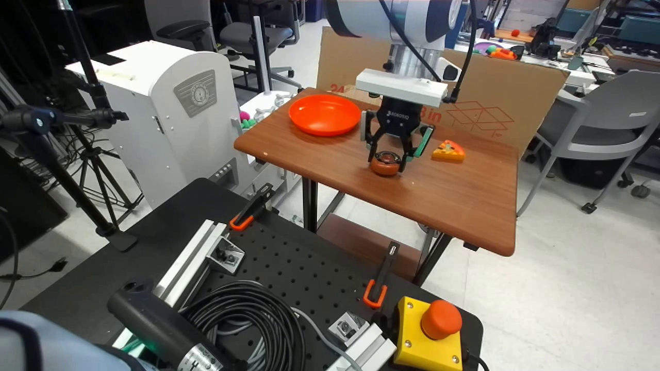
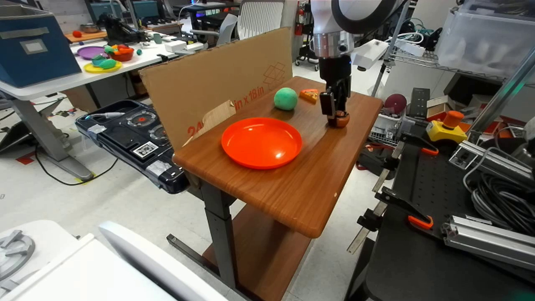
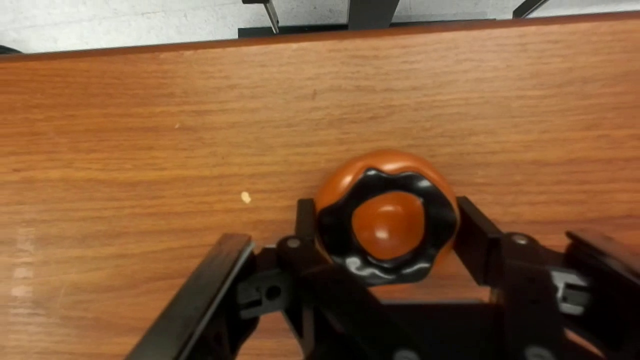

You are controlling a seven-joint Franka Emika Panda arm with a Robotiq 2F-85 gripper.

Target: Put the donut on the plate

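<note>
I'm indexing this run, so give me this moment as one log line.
gripper: closed on donut | lift: unclear | plate: donut not yet there | also on table: green ball, pizza slice

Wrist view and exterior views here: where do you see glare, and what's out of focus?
In the wrist view, white glints on the black-iced toy donut, whose outline looks fairly crisp, while the jaws blur toward the bottom edge; in an exterior view, a bright reflection toward the lower right of the orange-red plate.
</note>
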